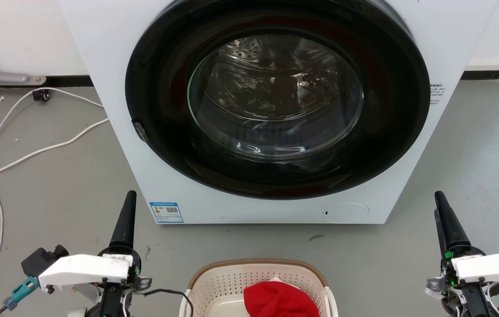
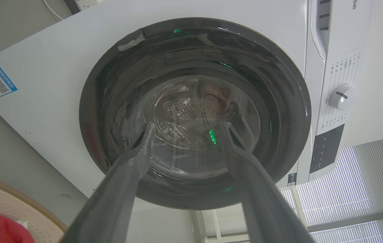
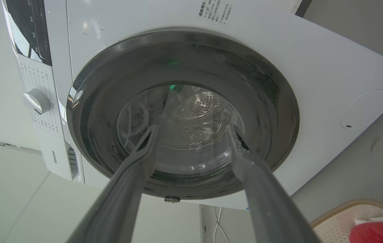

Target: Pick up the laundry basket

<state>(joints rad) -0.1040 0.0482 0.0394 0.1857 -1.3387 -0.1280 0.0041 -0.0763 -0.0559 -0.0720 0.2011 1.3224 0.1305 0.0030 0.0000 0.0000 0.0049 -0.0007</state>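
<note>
The pickup looks unstarted: the laundry basket (image 1: 256,263) sits on the floor (image 1: 56,176) at six o'clock in the head view, a red cloth (image 1: 278,299) inside. The left pincer (image 2: 188,128) at eight and the right pincer (image 3: 193,130) at four o'clock gape open, empty, clear of it

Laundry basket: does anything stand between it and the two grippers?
Nothing solid is visible. The laundry basket sits on the floor between the left gripper and the right gripper, with bare floor on both sides. Only a thin black cable hangs close to its left wall.
</note>
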